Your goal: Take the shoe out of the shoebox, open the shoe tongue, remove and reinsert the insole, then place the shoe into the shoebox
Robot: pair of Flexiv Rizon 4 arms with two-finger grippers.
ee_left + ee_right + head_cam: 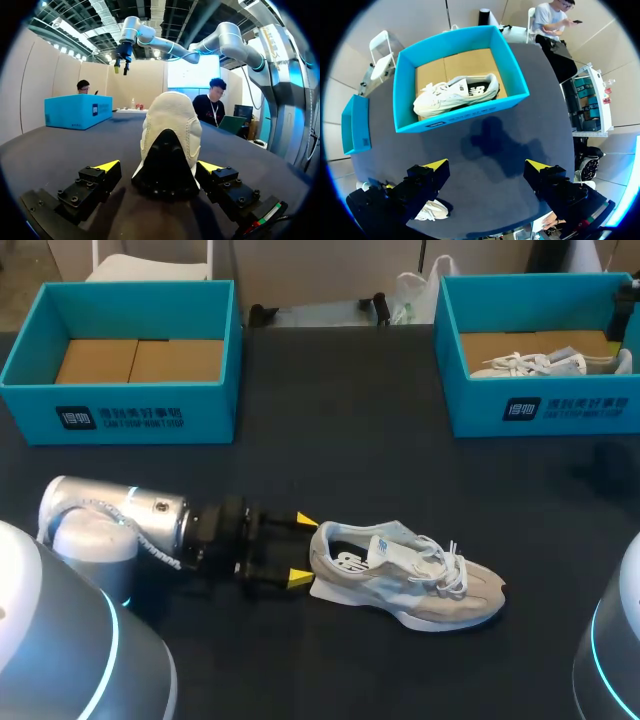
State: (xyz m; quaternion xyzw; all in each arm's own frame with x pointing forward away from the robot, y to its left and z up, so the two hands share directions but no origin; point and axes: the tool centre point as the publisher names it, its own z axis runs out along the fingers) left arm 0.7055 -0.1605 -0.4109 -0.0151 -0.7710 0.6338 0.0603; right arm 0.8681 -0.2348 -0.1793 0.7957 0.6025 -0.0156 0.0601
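The beige mesh-and-suede sneaker (400, 575) lies lower centre, unboxed; the left gripper (302, 550), fingers apart, brackets its heel (322, 552). Next, the right gripper (487, 165), likewise apart, probably must open the tongue (388, 550).

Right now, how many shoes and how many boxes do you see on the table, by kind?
Shoes: 2 (loose shoe, boxed shoe)
Boxes: 2 (left box, right box)
Total: 4
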